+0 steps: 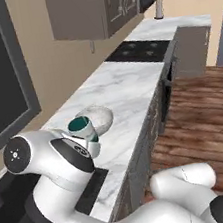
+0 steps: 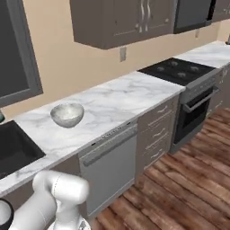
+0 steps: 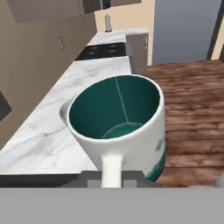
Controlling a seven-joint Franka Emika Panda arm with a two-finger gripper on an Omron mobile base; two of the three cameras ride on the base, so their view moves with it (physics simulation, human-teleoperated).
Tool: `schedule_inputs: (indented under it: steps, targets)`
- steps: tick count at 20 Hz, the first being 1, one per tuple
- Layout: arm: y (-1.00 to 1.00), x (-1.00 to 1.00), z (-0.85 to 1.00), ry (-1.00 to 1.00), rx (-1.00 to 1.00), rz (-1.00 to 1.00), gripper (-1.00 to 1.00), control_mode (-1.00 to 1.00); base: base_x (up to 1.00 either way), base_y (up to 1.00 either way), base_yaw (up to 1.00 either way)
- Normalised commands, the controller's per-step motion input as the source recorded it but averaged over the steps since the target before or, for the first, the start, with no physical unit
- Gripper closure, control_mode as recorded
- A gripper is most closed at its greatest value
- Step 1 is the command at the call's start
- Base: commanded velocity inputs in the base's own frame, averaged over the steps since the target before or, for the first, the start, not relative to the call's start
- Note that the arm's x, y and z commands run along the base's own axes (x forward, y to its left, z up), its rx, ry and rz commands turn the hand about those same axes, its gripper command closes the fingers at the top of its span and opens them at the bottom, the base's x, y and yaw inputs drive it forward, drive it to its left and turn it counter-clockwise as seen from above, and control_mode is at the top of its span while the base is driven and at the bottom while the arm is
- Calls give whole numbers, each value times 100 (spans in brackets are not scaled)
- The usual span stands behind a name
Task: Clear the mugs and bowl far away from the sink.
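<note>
Surface (image 2: 121, 101): marbled white, running along the wall towards the black cooktop (image 1: 140, 51).
Sink (image 2: 15, 150): black basin sitting at the near end of the surface.
Bowl (image 2: 67, 114): pale, standing upright on the surface beside the sink.
Mug (image 3: 120, 127): whitish with a teal inside, riding upright above the surface just in front of the bowl.
Fingers (image 3: 111, 178): clamping shut on the mug's handle.
</note>
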Motion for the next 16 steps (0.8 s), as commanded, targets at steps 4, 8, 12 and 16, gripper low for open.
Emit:
schedule_inputs:
  steps: [4, 8, 12, 16]
  targets:
    - [0, 0, 0, 0, 0, 0, 100, 100, 0, 0, -100]
    - [0, 0, 0, 0, 0, 0, 100, 100, 0, 0, -100]
    - [0, 0, 0, 0, 0, 0, 100, 100, 0, 0, -100]
    - [0, 0, 0, 0, 0, 0, 100, 100, 2, -34, -98]
